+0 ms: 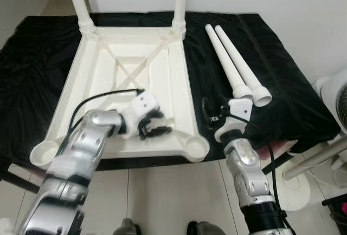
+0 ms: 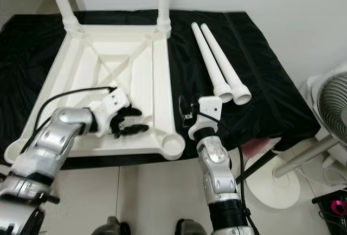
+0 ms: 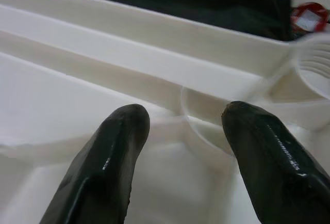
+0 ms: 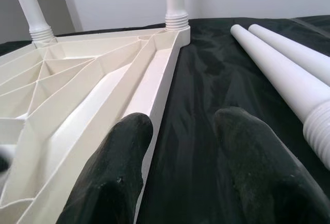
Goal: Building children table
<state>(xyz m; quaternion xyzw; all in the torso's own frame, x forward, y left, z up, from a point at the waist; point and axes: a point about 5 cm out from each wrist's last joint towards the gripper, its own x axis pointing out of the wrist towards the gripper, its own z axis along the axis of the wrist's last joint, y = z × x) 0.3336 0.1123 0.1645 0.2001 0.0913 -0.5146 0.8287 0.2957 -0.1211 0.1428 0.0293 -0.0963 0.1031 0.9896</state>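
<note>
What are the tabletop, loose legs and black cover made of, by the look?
Tabletop: likely moulded plastic, cream, slight sheen; ribbed underside suggests it. Loose legs: same-looking smooth white plastic, threaded ends. Black cover: appears to be fabric, matte and wrinkled.

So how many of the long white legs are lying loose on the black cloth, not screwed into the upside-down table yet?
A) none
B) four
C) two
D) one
C: two loose legs lie side by side on the black cloth to the right of the upside-down table top, while two others already stand in its far corners.
</note>
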